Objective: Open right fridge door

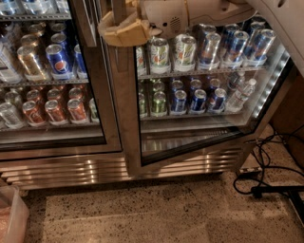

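At the front of the drinks cooler, the right fridge door [129, 135], a tall clear glass panel in a wide brushed stainless-steel frame, stands slightly ajar, its bottom edge angled out from the cabinet. The twin steel-framed glass door [110, 114] to its left, with blue and red cans behind it, sits flush. The white robot arm [190, 12] reaches in along the top. Its tan two-finger gripper [124, 31] sits high on the right door's left edge, and its jaws appear pinched around the vertical steel handle [118, 8].

To widen the gap cleanly, the pull should follow an arc about the right-hand hinge rather than run straight back. The grip should be firm enough that the handle does not slip. The door's swing looks likely to pass over the black cables [259, 166] on the floor.
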Robot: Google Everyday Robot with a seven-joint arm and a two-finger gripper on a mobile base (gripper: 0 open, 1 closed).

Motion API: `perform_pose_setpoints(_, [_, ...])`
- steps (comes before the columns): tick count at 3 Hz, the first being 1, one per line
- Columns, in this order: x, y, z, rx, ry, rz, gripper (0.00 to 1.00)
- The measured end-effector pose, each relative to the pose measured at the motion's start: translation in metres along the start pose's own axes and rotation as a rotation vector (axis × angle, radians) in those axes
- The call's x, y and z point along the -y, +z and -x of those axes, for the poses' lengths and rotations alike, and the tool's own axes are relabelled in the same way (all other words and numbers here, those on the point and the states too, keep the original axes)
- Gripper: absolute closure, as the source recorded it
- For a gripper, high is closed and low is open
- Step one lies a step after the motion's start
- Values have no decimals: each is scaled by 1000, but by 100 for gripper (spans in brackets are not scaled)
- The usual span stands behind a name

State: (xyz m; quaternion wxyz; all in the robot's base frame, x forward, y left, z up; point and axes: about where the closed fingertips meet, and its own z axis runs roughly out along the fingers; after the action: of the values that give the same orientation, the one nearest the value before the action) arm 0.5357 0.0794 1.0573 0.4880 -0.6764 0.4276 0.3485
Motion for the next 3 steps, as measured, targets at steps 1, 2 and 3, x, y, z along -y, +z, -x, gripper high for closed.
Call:
perform_pose_setpoints(1, [-1, -3, -1, 0, 0, 0, 100])
perform_pose_setpoints(2, [-1, -3, -1, 0, 0, 0, 82])
perform_pose_setpoints(3, [-1, -3, -1, 0, 0, 0, 59])
